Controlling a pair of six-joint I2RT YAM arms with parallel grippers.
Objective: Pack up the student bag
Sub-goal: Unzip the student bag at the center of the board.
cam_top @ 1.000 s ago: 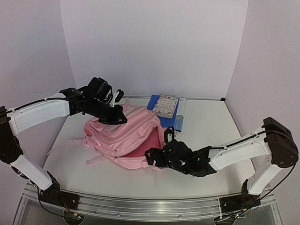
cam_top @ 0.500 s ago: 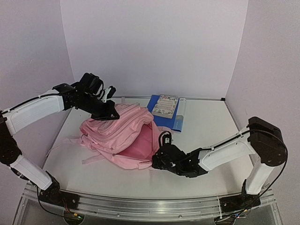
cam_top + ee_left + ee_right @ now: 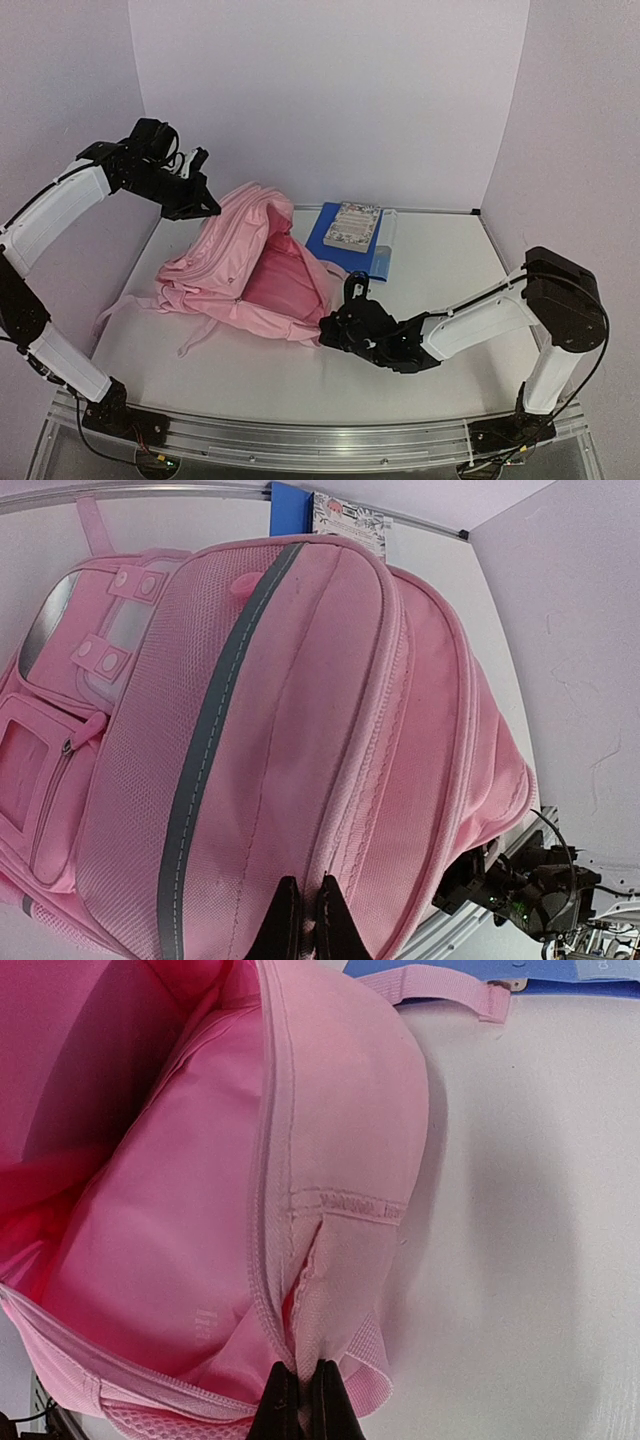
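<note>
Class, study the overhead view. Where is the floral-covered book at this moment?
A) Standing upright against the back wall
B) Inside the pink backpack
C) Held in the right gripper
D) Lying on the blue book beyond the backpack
D: the floral-covered book lies flat on the blue book at the far side of the table, behind the pink backpack.

light: bright, even | shadows: soft, beside student bag (image 3: 340, 1110) | focus: sharp | edges: bowed
</note>
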